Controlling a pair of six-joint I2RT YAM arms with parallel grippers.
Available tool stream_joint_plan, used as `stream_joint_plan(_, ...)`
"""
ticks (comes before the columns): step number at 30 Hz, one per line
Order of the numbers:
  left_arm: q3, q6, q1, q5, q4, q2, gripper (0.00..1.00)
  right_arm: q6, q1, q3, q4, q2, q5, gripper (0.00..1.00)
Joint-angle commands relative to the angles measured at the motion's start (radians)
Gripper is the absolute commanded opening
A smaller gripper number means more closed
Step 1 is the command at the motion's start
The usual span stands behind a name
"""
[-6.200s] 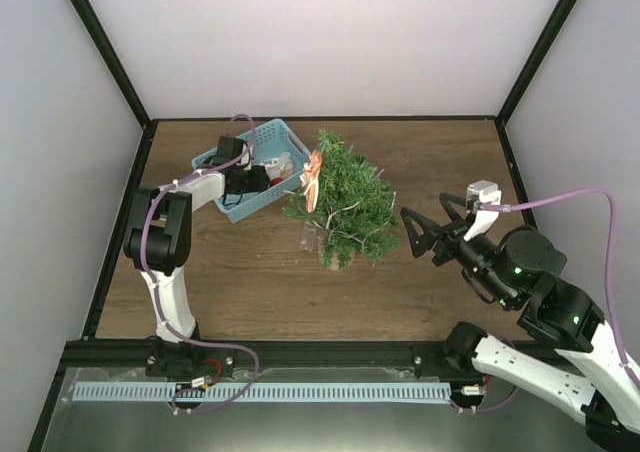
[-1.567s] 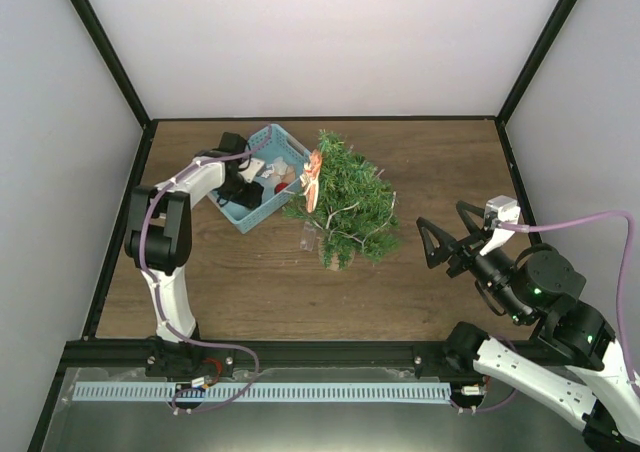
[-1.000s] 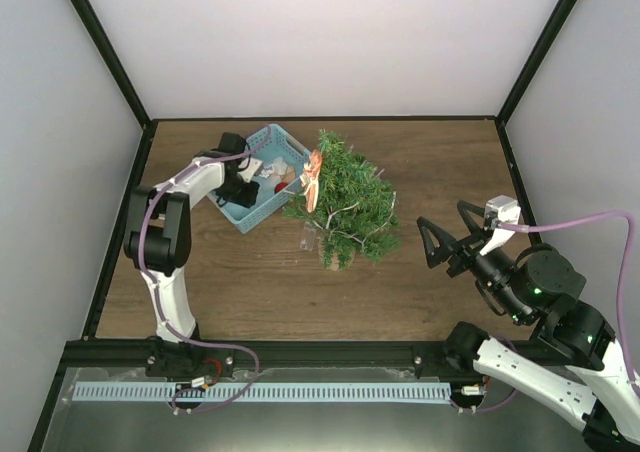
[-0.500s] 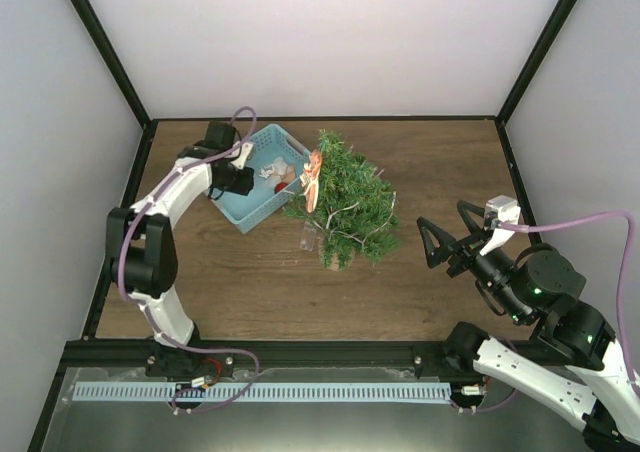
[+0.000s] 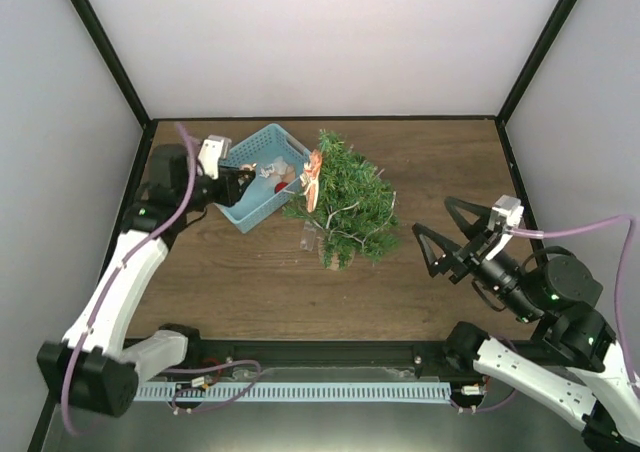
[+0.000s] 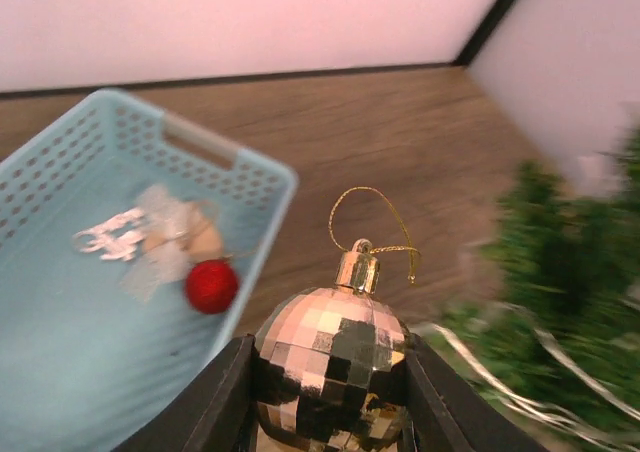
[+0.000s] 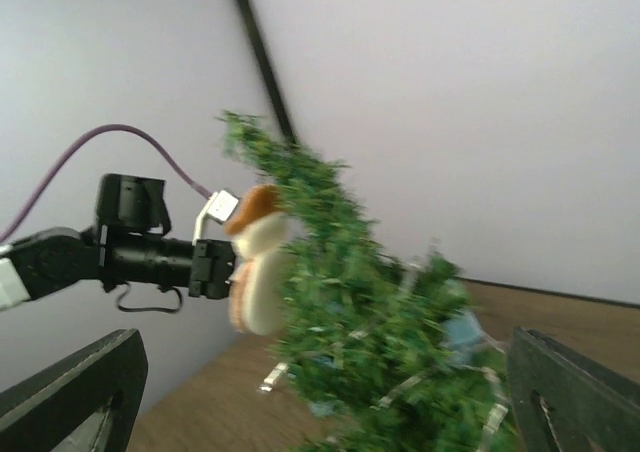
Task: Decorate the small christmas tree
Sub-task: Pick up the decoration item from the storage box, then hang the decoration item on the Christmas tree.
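The small christmas tree (image 5: 345, 207) stands mid-table in its brown pot, with silver tinsel and an orange-and-white ornament (image 5: 313, 179) hanging on its left side. My left gripper (image 5: 240, 180) is at the left edge of the light-blue basket (image 5: 285, 144), shut on a gold mirrored bauble (image 6: 333, 357) with a gold loop. In the left wrist view the tree (image 6: 575, 272) is blurred at the right. My right gripper (image 5: 437, 227) is open and empty, to the right of the tree and facing it. The right wrist view shows the tree (image 7: 380, 342) and the ornament (image 7: 252, 262).
The basket (image 6: 60, 322) holds a red ball (image 6: 211, 285) and a silvery ornament (image 6: 125, 234). A black frame runs round the table edge (image 5: 120, 222). White walls close in the back and sides.
My left arm has lifted out of the basket and swung back to the left with the gold bauble in its jaws. My right gripper has shifted slightly and tilted.
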Motion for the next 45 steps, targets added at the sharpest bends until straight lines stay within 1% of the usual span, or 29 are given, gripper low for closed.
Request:
stream_joint_plan(1, -0.102, -0.121, -0.002, 0.221, 0.165, -0.179, 0.28, -0.028, -0.003, -0.004, 0.149, 0.047, -0.244, 0.98)
stream_joint_plan(5, -0.17, -0.189, -0.004, 0.297, 0.23, -0.309, 0.28, -0.062, -0.003, 0.01, 0.188, 0.152, -0.3, 0.88)
stream_joint_plan(8, -0.206, -0.193, -0.004, 0.383, 0.253, -0.382, 0.28, -0.102, -0.004, 0.032, 0.207, 0.232, -0.372, 0.84)
stream_joint_plan(11, -0.266, -0.236, -0.004, 0.467, 0.328, -0.47, 0.28, -0.129, -0.004, 0.087, 0.188, 0.307, -0.411, 0.83)
stream_joint_plan(14, -0.334, -0.301, -0.005, 0.52, 0.424, -0.543, 0.28, -0.136, -0.004, 0.122, 0.175, 0.348, -0.421, 0.83)
stream_joint_plan(19, -0.403, -0.365, -0.014, 0.54, 0.511, -0.65, 0.28, -0.133, -0.003, 0.124, 0.184, 0.334, -0.365, 0.83)
stream_joint_plan(21, -0.417, -0.381, -0.02, 0.557, 0.53, -0.675, 0.28, -0.109, -0.002, 0.116, 0.202, 0.324, -0.345, 0.81)
stream_joint_plan(23, -0.427, -0.394, -0.022, 0.561, 0.542, -0.692, 0.29, -0.072, -0.003, 0.104, 0.232, 0.32, -0.363, 0.74)
stream_joint_plan(24, -0.429, -0.4, -0.024, 0.566, 0.548, -0.698, 0.29, -0.052, -0.003, 0.098, 0.254, 0.32, -0.387, 0.67)
stream_joint_plan(25, -0.431, -0.405, -0.023, 0.572, 0.557, -0.704, 0.29, -0.031, -0.003, 0.087, 0.281, 0.323, -0.432, 0.58)
stream_joint_plan(27, -0.433, -0.43, -0.024, 0.589, 0.581, -0.714, 0.29, -0.013, -0.003, 0.07, 0.339, 0.338, -0.507, 0.46)
stream_joint_plan(28, -0.432, -0.448, -0.024, 0.596, 0.598, -0.716, 0.29, -0.025, -0.003, 0.067, 0.361, 0.352, -0.546, 0.43)
stream_joint_plan(30, -0.432, -0.497, -0.025, 0.616, 0.636, -0.714, 0.29, -0.103, -0.003, 0.08, 0.382, 0.393, -0.6, 0.38)
stream_joint_plan(32, -0.431, -0.539, -0.025, 0.632, 0.664, -0.709, 0.29, -0.268, 0.0, 0.099, 0.399, 0.43, -0.635, 0.36)
stream_joint_plan(34, -0.432, -0.564, -0.025, 0.644, 0.671, -0.708, 0.29, -0.48, 0.012, 0.102, 0.418, 0.457, -0.71, 0.32)
stream_joint_plan(36, -0.431, -0.58, -0.025, 0.649, 0.667, -0.712, 0.29, -0.687, 0.035, 0.098, 0.429, 0.475, -0.764, 0.32)
stream_joint_plan(38, -0.427, -0.592, -0.025, 0.651, 0.657, -0.716, 0.29, -0.884, 0.069, 0.103, 0.42, 0.495, -0.794, 0.35)
stream_joint_plan(40, -0.42, -0.594, -0.025, 0.65, 0.638, -0.722, 0.29, -1.028, 0.106, 0.117, 0.416, 0.525, -0.777, 0.36)
stream_joint_plan(41, -0.415, -0.587, -0.025, 0.651, 0.612, -0.725, 0.29, -1.073, 0.123, 0.126, 0.422, 0.541, -0.749, 0.35)
stream_joint_plan(45, -0.415, -0.555, -0.031, 0.678, 0.557, -0.732, 0.29, -1.216, 0.172, 0.171, 0.433, 0.614, -0.696, 0.27)
